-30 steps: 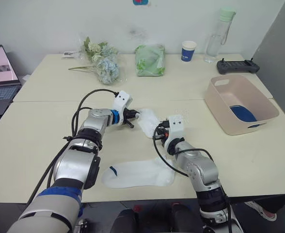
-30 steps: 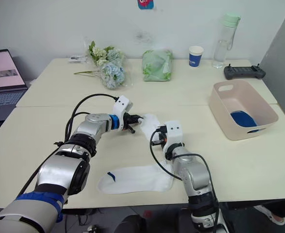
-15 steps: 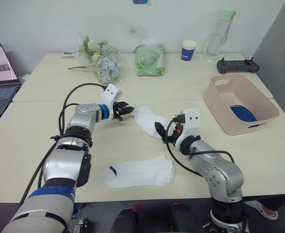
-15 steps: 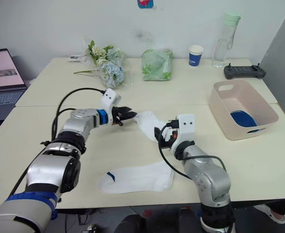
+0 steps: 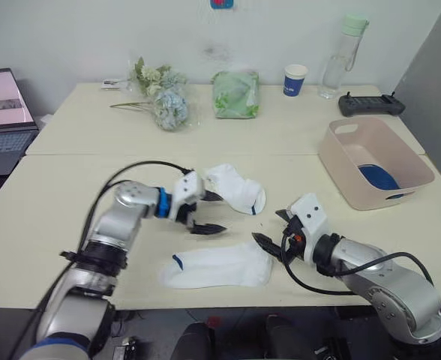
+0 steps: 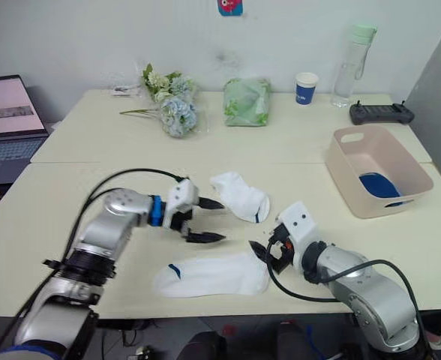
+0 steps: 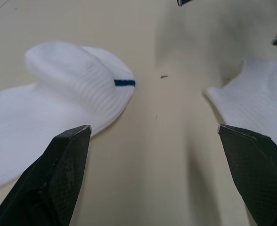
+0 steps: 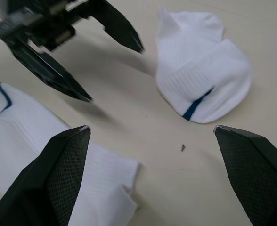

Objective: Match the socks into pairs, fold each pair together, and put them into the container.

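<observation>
Pale cream bench (image 5: 48,217) stretches out under my arms, backed by a plain white wall. Nearest to me, one white sock (image 5: 219,266) lies flat and stretched out along the front of the bench, its dark cuff mark at the left end. My right tool (image 5: 271,234) hovers just beside that sock's right end, fingers spread wide and holding nothing. My left tool (image 5: 207,212) sits a little farther in, also wide open and empty, one finger reaching toward the second white sock (image 5: 237,190) and the other pointing over the bare bench between the two socks. That second sock lies bunched and folded over itself, its dark mark facing the right side. Farther right, the pink container (image 5: 340,161) stands near the bench edge with something dark blue (image 5: 376,176) lying in its bottom; I cannot tell how many socks that is. Along the far side I see a laptop (image 5: 4,112) at the left, a bunch of flowers (image 5: 164,94), a green bag (image 5: 235,84), a blue paper cup (image 5: 295,79), a clear water bottle (image 5: 342,56) and a black controller (image 5: 370,103).
</observation>
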